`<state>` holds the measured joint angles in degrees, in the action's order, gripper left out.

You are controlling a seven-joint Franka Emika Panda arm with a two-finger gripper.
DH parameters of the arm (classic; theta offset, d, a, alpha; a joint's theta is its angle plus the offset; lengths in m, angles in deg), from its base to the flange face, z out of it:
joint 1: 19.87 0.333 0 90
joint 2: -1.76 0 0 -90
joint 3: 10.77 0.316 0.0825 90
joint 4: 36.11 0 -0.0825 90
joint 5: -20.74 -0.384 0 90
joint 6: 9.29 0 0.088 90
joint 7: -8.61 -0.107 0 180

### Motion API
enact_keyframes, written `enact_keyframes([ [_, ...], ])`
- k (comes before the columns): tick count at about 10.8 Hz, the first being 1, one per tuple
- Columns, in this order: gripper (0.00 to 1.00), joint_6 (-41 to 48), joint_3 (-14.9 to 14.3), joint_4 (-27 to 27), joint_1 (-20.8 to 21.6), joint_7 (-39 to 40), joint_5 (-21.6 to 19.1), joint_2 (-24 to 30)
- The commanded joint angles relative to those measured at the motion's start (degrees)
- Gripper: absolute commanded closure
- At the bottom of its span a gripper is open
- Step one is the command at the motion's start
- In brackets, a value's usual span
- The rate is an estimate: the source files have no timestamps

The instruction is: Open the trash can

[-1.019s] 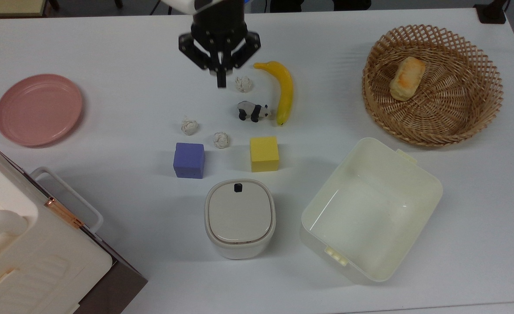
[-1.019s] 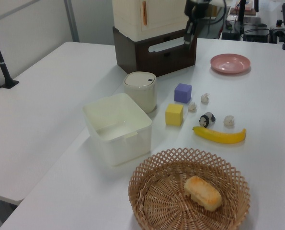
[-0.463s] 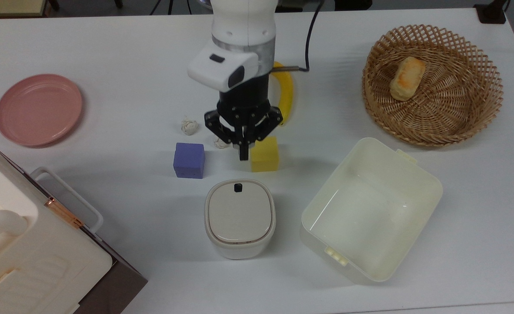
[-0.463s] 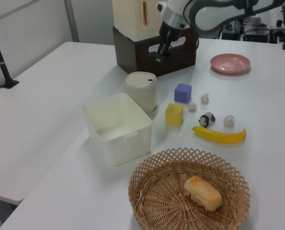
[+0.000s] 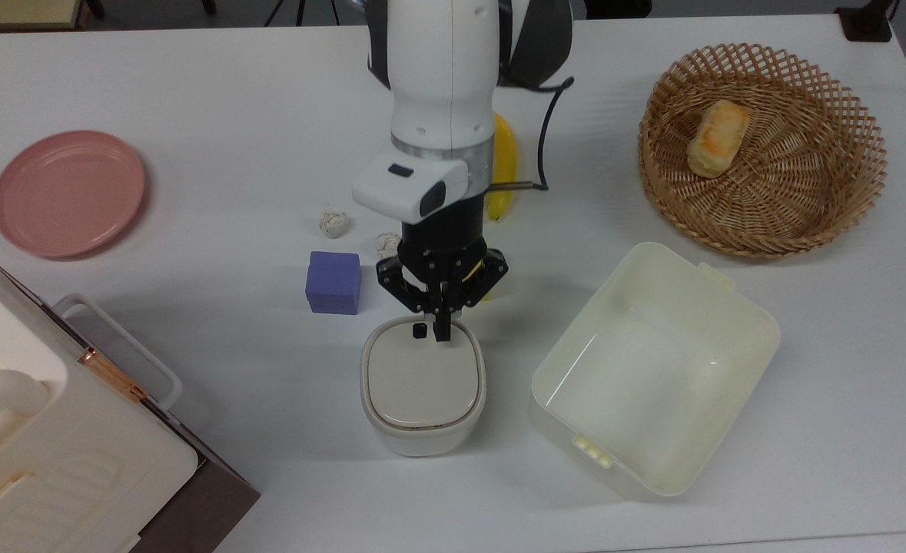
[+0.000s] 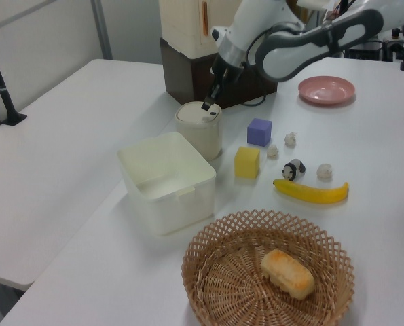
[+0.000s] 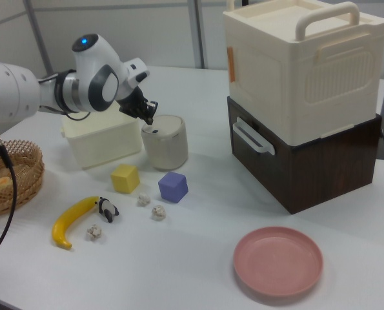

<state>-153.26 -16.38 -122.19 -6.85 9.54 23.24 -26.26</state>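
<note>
The trash can is a small off-white rounded-square bin standing at the table's front middle in the top view. Its beige-grey lid is down, and a small black button sits at the lid's far rim. My gripper points down at a slant, shut, with nothing between its fingers. Its tip is over the lid's far edge, just right of the button in the top view. The left view has the gripper right at the top of the trash can. Gripper and trash can stand the same way in the right view.
A cream tub stands close to the right of the can in the top view, and a purple cube to its far left. A yellow cube, panda toy, banana and paper balls lie behind. Basket, pink plate and big white box sit at the sides.
The arm has swept from the table's far side over the toys and cubes toward the trash can and come down, so the shut gripper's tip now sits at the lid by the button.
</note>
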Motion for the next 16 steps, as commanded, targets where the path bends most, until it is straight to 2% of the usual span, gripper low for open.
enact_keyframes([
  [1, 1.0, -1.1, -0.1, 1.2, 0.0, 0.5, -0.2, -2.6],
  [4, 1.0, -0.2, -0.2, 1.3, -0.3, 0.4, -1.0, 0.2],
  [7, 1.0, 8.5, -0.3, 1.2, -0.3, 0.4, -1.0, 4.8],
  [10, 1.0, 19.7, -0.4, 1.0, -0.2, 0.4, -0.8, 10.5],
  [13, 1.0, 34.6, -0.4, 0.7, -0.2, 0.6, -0.2, 17.0],
  [16, 1.0, 44.9, -0.6, -2.2, -0.4, 0.8, 0.0, 23.3],
])
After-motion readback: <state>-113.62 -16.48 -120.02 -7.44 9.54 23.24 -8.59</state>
